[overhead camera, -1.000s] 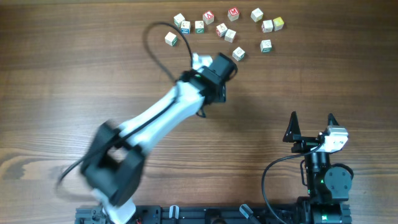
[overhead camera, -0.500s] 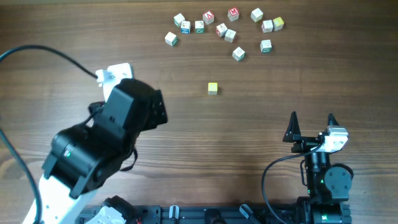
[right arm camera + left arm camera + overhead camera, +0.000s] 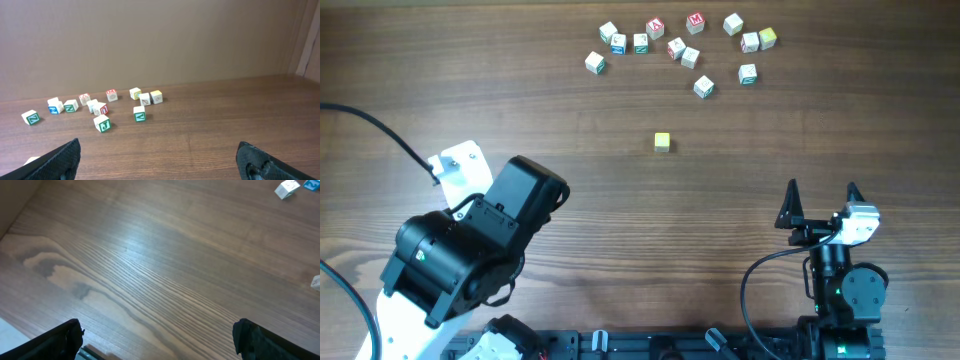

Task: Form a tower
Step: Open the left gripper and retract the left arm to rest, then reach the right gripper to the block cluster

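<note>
The tower point(image 3: 662, 142) shows from above as one small yellow square top, alone in the middle of the table; its height cannot be read. In the right wrist view a pale piece of it point(image 3: 31, 160) peeks out beside the left finger. My left gripper point(image 3: 160, 345) is open over bare wood at the near left, far from the tower. My right gripper point(image 3: 821, 195) point(image 3: 160, 162) stands open and holds nothing at the near right, pointing toward the far edge.
Several loose letter cubes point(image 3: 680, 45) with red, green and blue faces lie scattered along the far edge, among them a green J cube point(image 3: 101, 123) and a green Z cube point(image 3: 139, 116). The bulky left arm point(image 3: 470, 250) fills the near left corner.
My left arm has pulled back from the table's middle to the near left corner, leaving the yellow-topped tower uncovered. The right arm has not moved.
</note>
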Robot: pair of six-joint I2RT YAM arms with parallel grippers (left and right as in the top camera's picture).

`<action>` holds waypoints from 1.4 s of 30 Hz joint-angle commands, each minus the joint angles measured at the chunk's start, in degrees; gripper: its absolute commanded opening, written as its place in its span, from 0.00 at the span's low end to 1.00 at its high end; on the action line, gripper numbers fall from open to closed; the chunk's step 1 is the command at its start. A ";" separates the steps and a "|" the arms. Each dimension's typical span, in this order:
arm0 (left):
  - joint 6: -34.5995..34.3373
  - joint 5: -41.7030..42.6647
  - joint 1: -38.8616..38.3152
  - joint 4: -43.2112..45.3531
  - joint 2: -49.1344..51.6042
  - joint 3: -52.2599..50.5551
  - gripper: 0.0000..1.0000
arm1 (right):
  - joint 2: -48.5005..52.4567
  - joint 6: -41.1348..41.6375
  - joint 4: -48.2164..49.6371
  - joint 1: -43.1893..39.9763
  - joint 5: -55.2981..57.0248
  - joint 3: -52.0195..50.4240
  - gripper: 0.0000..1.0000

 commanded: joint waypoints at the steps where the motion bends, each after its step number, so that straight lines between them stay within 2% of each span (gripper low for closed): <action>1: -1.79 1.46 0.35 -2.34 -0.37 -0.39 1.00 | -0.11 -0.50 0.76 -0.13 -0.92 -0.04 1.00; 3: -1.77 2.36 0.35 -3.39 -0.37 -0.39 1.00 | -0.11 4.11 1.90 -0.13 -3.54 -0.04 1.00; 6: -1.77 2.64 0.35 -2.91 -0.35 -0.39 1.00 | -0.11 24.06 0.55 -0.13 -7.76 -0.04 1.00; 8: -1.77 2.69 0.35 -2.67 -0.35 -0.39 1.00 | -0.11 40.52 2.40 -0.13 -7.52 -0.04 1.00; 9: -1.77 2.67 0.35 -2.64 -0.35 -0.39 1.00 | -0.11 42.66 4.61 -0.13 -10.34 -0.02 1.00; 10: -1.77 2.67 0.35 -2.64 -0.35 -0.39 1.00 | -0.09 39.32 8.39 -0.13 -14.62 -0.02 1.00; 11: -1.77 2.67 0.35 -2.67 -0.35 -0.39 1.00 | 0.00 32.35 14.99 -0.13 -20.22 0.11 1.00; 16: -1.79 2.64 0.35 -2.29 -0.35 -0.39 1.00 | 6.21 27.17 12.76 -0.13 -21.07 8.15 1.00; 23: -1.77 2.64 0.35 -1.81 -0.35 -0.39 1.00 | 35.39 21.73 12.61 -0.13 -30.49 24.13 1.00; 27: -1.77 2.67 0.35 -1.81 -0.35 -0.39 1.00 | 50.12 22.16 12.48 -0.13 -32.92 31.12 1.00; 30: -1.77 2.67 0.35 -1.77 -0.35 -0.39 1.00 | 56.52 22.12 12.44 -0.13 -33.75 31.91 1.00; 32: -1.77 2.67 0.35 -1.79 -0.37 -0.39 1.00 | 58.18 22.18 12.44 -0.13 -36.22 31.91 1.00; 36: -1.77 2.67 0.35 -1.81 -0.35 -0.39 1.00 | 60.08 33.57 11.52 -0.13 -36.92 31.91 1.00; 39: -1.77 2.67 0.35 -1.79 -0.35 -0.39 1.00 | 62.45 32.26 15.21 -0.13 -35.78 31.98 1.00; 42: -1.77 2.67 0.35 -1.81 -0.35 -0.39 1.00 | 63.10 31.61 14.10 -0.13 -33.44 33.92 0.99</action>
